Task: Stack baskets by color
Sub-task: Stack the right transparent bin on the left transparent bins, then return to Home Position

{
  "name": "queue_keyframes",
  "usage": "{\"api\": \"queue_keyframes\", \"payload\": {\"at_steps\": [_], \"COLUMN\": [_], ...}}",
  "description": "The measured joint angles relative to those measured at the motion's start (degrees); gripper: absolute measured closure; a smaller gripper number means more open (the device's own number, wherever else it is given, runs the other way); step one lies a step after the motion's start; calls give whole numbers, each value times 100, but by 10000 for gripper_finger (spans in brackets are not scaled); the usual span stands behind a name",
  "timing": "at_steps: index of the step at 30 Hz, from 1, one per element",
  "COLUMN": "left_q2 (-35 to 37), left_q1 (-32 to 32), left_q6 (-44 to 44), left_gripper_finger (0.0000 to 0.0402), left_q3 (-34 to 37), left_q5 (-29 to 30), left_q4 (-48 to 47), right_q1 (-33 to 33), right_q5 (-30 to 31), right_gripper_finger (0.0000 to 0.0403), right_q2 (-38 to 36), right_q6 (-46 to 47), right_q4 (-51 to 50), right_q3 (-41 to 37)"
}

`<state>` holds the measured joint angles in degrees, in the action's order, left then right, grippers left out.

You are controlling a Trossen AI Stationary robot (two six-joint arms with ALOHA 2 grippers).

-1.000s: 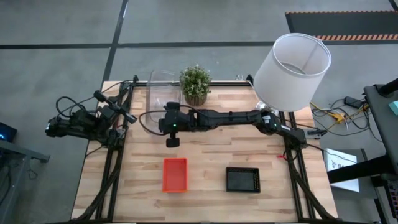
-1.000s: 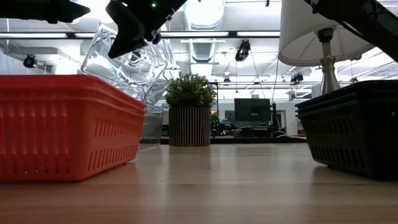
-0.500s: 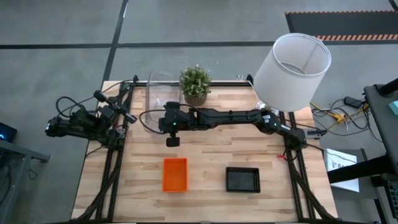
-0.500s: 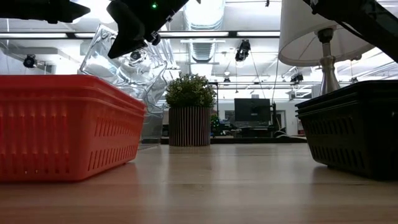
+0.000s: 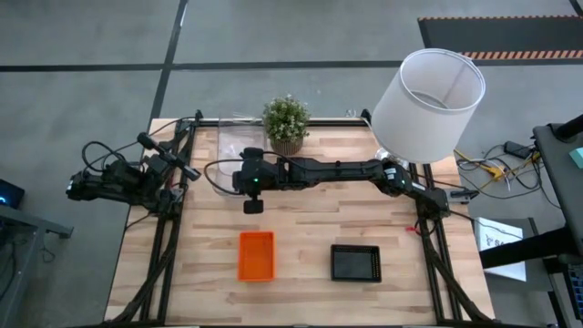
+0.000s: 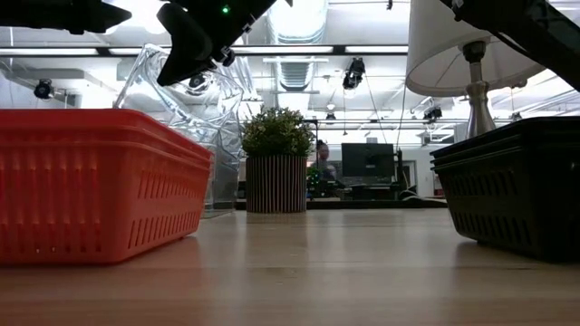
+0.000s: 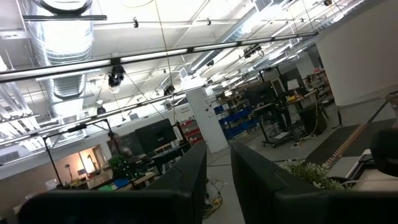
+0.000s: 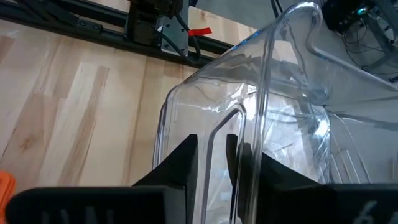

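Observation:
A clear basket sits tilted at the table's far left beside the potted plant. In the low view its lower end drops behind the red basket. More clear plastic shows behind it in the right wrist view. My right gripper reaches across from the right. It is open, with its fingers on either side of the clear basket's near rim. A red basket and a black basket rest flat near the front edge. My left gripper is parked over the table's left frame, narrowly open on nothing. My right gripper has the clear basket's near rim between its parted fingers, which slant down toward the table's left. A gap shows beside one finger. The other finger stands close against the wall; I cannot tell whether it touches.
A potted plant stands just right of the clear basket. A white lampshade lamp rises at the far right corner. My left arm lies over the table's left frame. Bare wood lies between the red and black baskets.
My right gripper has opened without moving away. The clear basket has dropped from its raised tilt. Its near end has sunk and shifted toward the table's near edge, and it now reaches lower behind the red basket.

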<state>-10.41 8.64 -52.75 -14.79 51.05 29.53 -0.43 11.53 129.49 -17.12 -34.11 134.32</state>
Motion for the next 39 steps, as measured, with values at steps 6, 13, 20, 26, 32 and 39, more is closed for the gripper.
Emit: {"api": "queue_keyframes", "payload": {"at_steps": [6, 13, 20, 26, 32, 39], "left_q2": [0, 0, -2, -11, -35, -42], "left_q1": [-1, 0, 1, 0, -1, 1], "left_q6": [0, 0, 0, 0, 3, 141], "left_gripper_finger": [343, 343, 343, 343, 343, 343], "left_q3": [0, 0, 0, 0, 0, 1], "left_q5": [0, -1, -2, -2, -2, -8], "left_q4": [-1, 1, 0, 1, 1, -1], "right_q1": [-8, -11, -24, -37, -33, -28], "right_q5": [-25, 4, 59, 79, 63, 43], "right_gripper_finger": [385, 383, 351, 315, 290, 291], "right_q2": [-2, -2, -2, -6, -41, -370], "right_q6": [-30, -9, 65, 133, 61, 124], "right_q4": [-23, 19, 340, 348, 235, -497], "right_q3": [-9, -157, -421, -392, -188, -125]}}
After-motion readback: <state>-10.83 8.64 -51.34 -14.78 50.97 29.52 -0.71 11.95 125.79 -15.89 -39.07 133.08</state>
